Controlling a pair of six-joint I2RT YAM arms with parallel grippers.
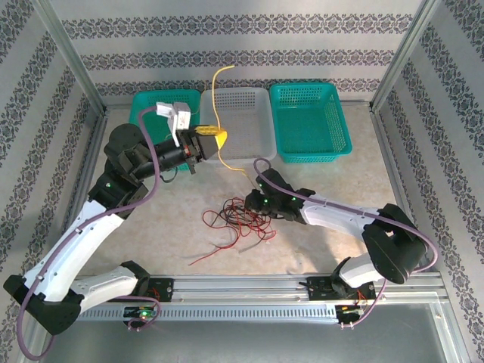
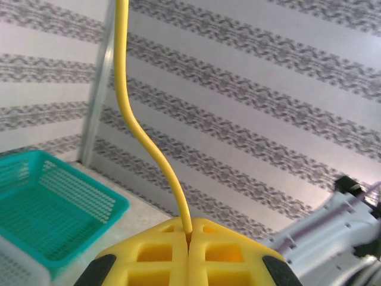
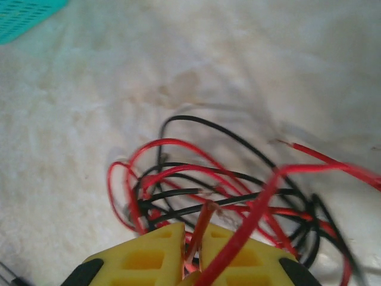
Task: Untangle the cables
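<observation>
We note left claw (image 1: 212, 138) clamped on kinked yellow cable (image 1: 215, 98), raised over white basket (image 1: 253, 113). Curly red-black tangle (image 1: 240, 215) lies on tabletop (image 1: 170, 223) before basket. Right claw (image 3: 191, 235) narrow, around red strand (image 3: 205, 217).

yellow cable (image 2: 121, 59) | red and black cables (image 3: 208, 190) | teal basket (image 1: 310, 121) | white basket (image 1: 243, 113)

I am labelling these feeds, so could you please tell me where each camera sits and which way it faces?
Top external: above and behind the arm bases, facing down at the table; left arm and right arm show.
Left wrist: on the left arm, facing the patterned wall; left tool shut on the yellow cable.
Right wrist: low over the tabletop, facing the tangled cables; right tool part open around a red cable.
Shared: top and left wrist both show the yellow cable and a teal basket.
</observation>
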